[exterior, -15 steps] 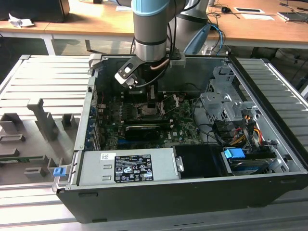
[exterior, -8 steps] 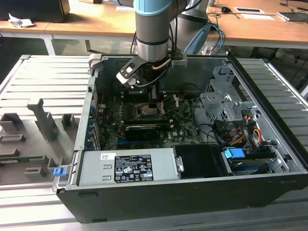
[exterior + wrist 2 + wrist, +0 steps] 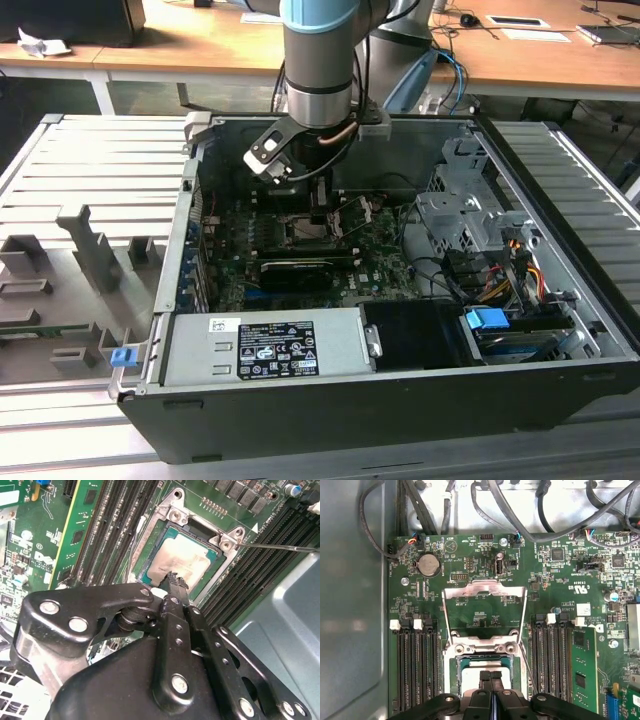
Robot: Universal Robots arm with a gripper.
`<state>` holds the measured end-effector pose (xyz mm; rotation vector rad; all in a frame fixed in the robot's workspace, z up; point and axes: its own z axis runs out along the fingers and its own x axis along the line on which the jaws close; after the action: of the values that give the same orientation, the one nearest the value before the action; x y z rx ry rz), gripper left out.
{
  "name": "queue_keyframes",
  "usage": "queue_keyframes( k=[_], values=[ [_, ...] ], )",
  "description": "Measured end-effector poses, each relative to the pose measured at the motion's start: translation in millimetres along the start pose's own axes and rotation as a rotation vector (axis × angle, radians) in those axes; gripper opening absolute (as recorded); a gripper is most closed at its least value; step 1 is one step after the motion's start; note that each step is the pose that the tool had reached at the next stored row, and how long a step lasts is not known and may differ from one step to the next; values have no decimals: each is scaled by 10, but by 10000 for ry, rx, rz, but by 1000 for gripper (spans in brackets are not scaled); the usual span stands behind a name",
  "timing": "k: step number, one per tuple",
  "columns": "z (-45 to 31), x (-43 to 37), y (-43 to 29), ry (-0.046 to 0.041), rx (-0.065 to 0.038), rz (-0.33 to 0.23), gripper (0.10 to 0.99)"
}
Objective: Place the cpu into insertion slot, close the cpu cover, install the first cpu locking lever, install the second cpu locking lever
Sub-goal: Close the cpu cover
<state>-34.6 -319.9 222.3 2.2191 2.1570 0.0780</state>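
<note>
**Shut hand (image 3: 175,582) at seated cpu (image 3: 184,560), cpu cover (image 3: 485,588) open**

Hangs from the arm (image 3: 320,60) inside the open computer case (image 3: 330,420), toward the case's far wall, above the green motherboard (image 3: 385,262). Stands, case and all, on a ribbed grey surface (image 3: 90,165), with grey fixture blocks (image 3: 90,250) on that surface at the exterior view's left.

Pinches both black fingers (image 3: 172,630) fully together in both wrist views, with nothing seen gripped between them. Points the toothed tips at one edge of the cpu's silvery top; touching or just above, cannot tell.

Finds the cpu lying flat in the insertion slot (image 3: 172,511), square with the slot's silvery frame, a thin green margin showing around the metal top.

Shows, in the first wrist view, the cpu cover standing open off the slot, joined at the slot's edge farthest from the fingers, with green board visible through the central cut-out.

Shows, in the second wrist view, a thin metal lever (image 3: 280,546) running out from one slot corner across the black memory slots (image 3: 250,575).

Places a long black expansion card (image 3: 297,270) just nearer the case's front than the slot, and a labelled grey box (image 3: 265,350) along the case's near edge.
</note>
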Motion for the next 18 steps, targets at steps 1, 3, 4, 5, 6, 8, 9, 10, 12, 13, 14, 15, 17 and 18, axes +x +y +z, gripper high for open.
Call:
queue_keyframes(
  k=[1, 3, 4, 5, 6, 8, 9, 10, 12, 13, 14, 15, 17, 18],
  values=[
    [0, 0, 4, 1, 0, -2, 106],
    [2, 1, 22, 0, 7, -2, 106],
    [2, 1, 34, 0, 13, -2, 106],
    [3, 1, 39, 0, 16, -2, 106],
    [2, 2, 42, 1, 17, 0, 106],
    [-19, 1, 44, -1, 18, -2, 106],
    [-40, 1, 46, 0, 18, -1, 106],
    [-59, 2, 47, 0, 17, -2, 106],
    [-105, 2, 50, 0, 18, -2, 106],
    [-125, 2, 52, 0, 19, -2, 106],
    [-134, 2, 52, -1, 19, -2, 106],
    [-145, 2, 53, 0, 19, -2, 106],
    [-175, 2, 55, -1, 21, -2, 106],
    [-187, 2, 56, -1, 22, -2, 106]
  ],
)
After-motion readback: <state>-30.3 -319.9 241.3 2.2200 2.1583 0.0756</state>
